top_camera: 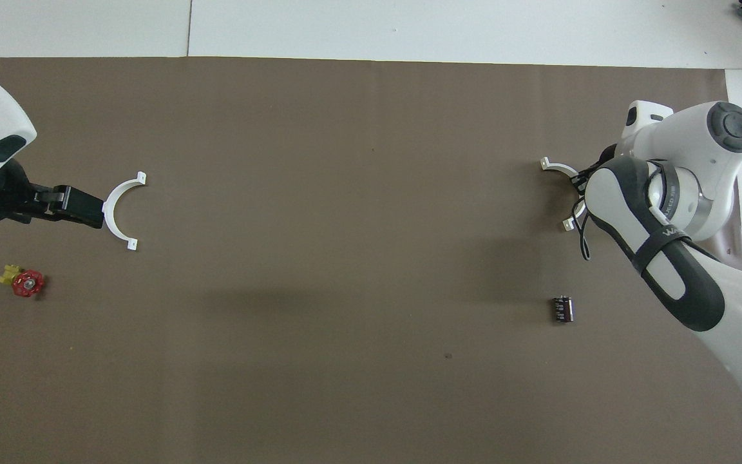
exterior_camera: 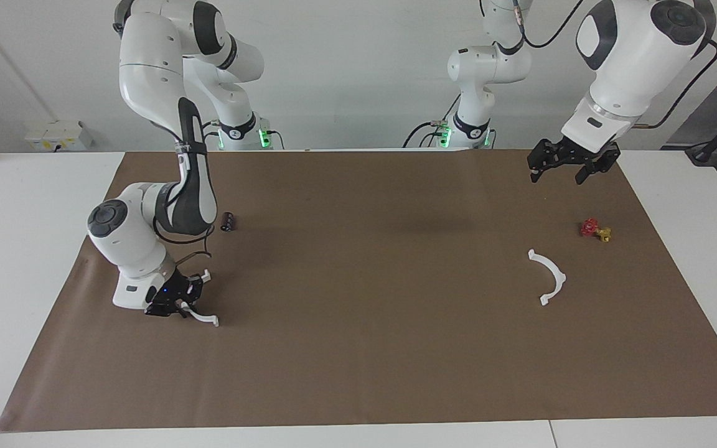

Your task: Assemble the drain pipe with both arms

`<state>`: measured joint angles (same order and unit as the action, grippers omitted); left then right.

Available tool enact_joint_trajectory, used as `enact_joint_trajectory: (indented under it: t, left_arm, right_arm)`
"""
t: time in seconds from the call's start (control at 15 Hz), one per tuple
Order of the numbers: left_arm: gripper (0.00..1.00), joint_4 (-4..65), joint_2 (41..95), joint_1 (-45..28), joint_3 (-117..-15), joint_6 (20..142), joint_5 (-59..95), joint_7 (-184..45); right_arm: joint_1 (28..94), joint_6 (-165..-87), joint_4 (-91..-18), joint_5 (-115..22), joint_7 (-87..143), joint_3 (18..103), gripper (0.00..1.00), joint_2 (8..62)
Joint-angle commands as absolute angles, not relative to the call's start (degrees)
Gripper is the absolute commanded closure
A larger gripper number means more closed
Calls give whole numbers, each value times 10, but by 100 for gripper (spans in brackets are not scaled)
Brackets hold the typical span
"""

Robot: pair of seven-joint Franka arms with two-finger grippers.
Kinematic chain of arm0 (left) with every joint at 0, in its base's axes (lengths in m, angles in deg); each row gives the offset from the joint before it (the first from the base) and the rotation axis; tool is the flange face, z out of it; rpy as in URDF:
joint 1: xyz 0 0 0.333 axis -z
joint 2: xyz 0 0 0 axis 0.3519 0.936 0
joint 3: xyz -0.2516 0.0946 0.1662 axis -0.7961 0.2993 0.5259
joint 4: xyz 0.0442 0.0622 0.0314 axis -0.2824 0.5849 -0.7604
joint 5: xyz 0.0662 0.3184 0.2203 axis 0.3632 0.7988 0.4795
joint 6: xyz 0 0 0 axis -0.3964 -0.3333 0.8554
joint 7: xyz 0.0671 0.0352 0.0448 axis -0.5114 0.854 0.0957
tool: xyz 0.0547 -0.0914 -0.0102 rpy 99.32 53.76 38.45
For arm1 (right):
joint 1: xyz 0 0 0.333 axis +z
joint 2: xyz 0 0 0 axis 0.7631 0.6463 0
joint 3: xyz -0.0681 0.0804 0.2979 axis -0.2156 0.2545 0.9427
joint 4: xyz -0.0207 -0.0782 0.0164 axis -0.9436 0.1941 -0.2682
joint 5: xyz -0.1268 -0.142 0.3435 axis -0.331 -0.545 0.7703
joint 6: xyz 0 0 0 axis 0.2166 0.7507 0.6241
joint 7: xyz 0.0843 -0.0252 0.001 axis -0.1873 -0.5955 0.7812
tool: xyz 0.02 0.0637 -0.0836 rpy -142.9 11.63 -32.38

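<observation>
Down at the right arm's end of the bench, the right gripper (exterior_camera: 179, 303) was low on the brown mat (exterior_camera: 371, 348), its jaws clamped shut on the middle of one white half-ring (exterior_camera: 200, 316). One tabbed end of that half-ring poked out on the side away from the robots, the other tab showed just above the gripper, nearer to the robots. From overhead the right gripper covered only the middle of the piece, with its two curved arms showing.

Over at the left arm's end, the left gripper (exterior_camera: 565, 169) hung in the air, waiting, jaws spread wide and holding nothing. The second half-ring (exterior_camera: 548, 277) lay flat on the mat, free of any gripper. In the overhead view the left gripper (top_camera: 81, 211) seemed to brush this half-ring (top_camera: 118, 209), but the facing view showed it raised well clear of it.

A small red and gold valve (exterior_camera: 595, 230) sat near the second half-ring, a little nearer to the robots. A small dark cylinder (exterior_camera: 228, 221) rested on the mat, nearer to the robots than the gripped half-ring.

The two half-rings were well apart, one at each end of the bench.
</observation>
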<state>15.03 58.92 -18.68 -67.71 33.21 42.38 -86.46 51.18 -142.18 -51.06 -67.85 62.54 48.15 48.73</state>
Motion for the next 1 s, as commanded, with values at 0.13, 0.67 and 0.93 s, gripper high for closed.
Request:
enact_joint_trajectory:
  t: [0.13,0.67,0.93]
  left_arm:
    - [0,165,579,-194,-682,339,420,-859]
    - [0,166,579,-194,-682,340,420,-859]
    - [0,166,579,-194,-682,340,420,-859]
  right_arm:
    - [514,-1376,-487,-667,610,482,100,476]
    - [657,-1306,-452,-731,263,484,100,466]
    - [755,-1318,-450,-732,138,484,100,480]
